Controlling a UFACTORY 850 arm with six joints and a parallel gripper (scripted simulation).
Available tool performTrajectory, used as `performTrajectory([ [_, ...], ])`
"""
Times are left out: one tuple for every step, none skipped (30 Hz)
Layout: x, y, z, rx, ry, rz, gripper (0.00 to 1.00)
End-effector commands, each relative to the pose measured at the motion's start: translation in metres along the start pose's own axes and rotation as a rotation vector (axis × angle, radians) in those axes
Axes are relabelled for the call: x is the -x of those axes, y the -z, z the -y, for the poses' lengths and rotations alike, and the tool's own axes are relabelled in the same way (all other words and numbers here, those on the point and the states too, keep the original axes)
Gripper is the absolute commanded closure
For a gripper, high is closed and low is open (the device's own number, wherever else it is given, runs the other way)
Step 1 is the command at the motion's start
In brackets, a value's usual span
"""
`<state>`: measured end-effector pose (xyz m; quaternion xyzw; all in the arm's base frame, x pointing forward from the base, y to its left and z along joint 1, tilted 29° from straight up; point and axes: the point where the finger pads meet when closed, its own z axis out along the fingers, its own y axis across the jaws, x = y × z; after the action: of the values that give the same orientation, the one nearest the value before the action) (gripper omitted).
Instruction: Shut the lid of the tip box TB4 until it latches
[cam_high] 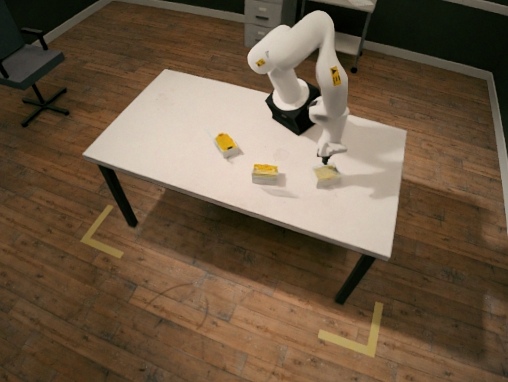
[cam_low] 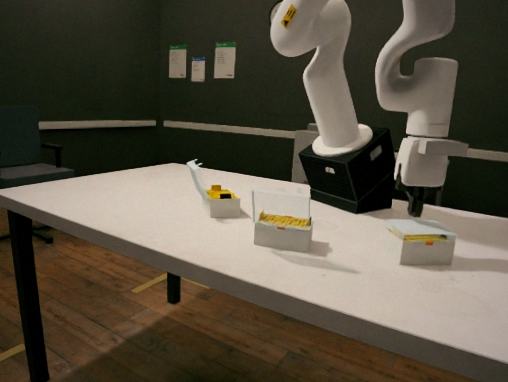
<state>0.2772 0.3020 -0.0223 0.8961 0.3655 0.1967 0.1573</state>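
Three white tip boxes with yellow tips stand on the white table [cam_high: 165, 115] [cam_low: 125, 210]. The right box [cam_high: 327, 176] [cam_low: 426, 246] has its translucent lid lying almost flat over the tips, with the front edge slightly raised. The middle box [cam_high: 265, 174] [cam_low: 281, 230] has its lid standing upright. The left box [cam_high: 226, 144] [cam_low: 220, 200] has its lid leaning back, open. My gripper [cam_high: 325, 160] [cam_low: 416, 209] is shut and empty. It points down just above the rear part of the right box's lid.
The arm's black base [cam_high: 295, 112] [cam_low: 350, 175] stands on the table behind the boxes. An office chair [cam_high: 27, 67] stands on the floor far left, and drawers [cam_high: 265, 20] stand by the back wall.
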Motion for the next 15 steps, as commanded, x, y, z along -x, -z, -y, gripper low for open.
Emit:
performTrajectory([
  [-0.0005,-0.0047,0.0002,-0.001,0.000,-0.001,1.00],
  [-0.0005,-0.0047,0.0002,-0.001,0.000,-0.001,1.00],
  [-0.0005,-0.0047,0.0002,-0.001,0.000,-0.001,1.00],
  [-0.0005,-0.0047,0.0002,-0.001,0.000,-0.001,1.00],
  [-0.0005,-0.0047,0.0002,-0.001,0.000,-0.001,1.00],
  [-0.0005,-0.0047,0.0002,-0.001,0.000,-0.001,1.00],
  [-0.0005,-0.0047,0.0002,-0.001,0.000,-0.001,1.00],
  [-0.0005,-0.0047,0.0002,-0.001,0.000,-0.001,1.00],
  [-0.0005,-0.0047,0.0002,-0.001,0.000,-0.001,1.00],
  [-0.0005,-0.0047,0.0002,-0.001,0.000,-0.001,1.00],
  [-0.0005,-0.0047,0.0002,-0.001,0.000,-0.001,1.00],
  [-0.0005,-0.0051,0.0002,-0.001,0.000,-0.001,1.00],
  [-0.0005,-0.0054,0.0002,-0.001,0.000,-0.001,1.00],
  [-0.0005,-0.0057,0.0002,-0.001,0.000,-0.001,1.00],
  [-0.0005,-0.0060,0.0002,-0.001,0.000,-0.001,1.00],
])
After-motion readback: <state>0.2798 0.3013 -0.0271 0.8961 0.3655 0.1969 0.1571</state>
